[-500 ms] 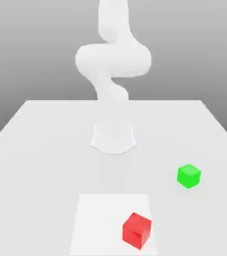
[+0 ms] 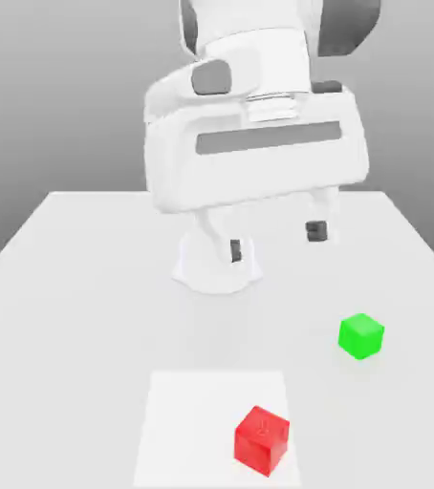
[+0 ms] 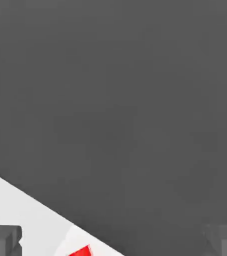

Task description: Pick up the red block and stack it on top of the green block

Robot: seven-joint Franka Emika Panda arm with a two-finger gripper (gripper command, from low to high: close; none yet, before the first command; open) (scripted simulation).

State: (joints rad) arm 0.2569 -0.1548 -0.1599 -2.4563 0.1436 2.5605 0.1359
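The end effector (image 2: 274, 241) hangs wide open and empty above the counter (image 2: 77, 287), with the red block (image 2: 262, 439) resting at its six o'clock on a pale square, and the green block (image 2: 361, 336) toward four o'clock.

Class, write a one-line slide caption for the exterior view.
Panda arm's open gripper hangs above the white table, with the red block nearest the camera and the green block apart on the exterior view's right.
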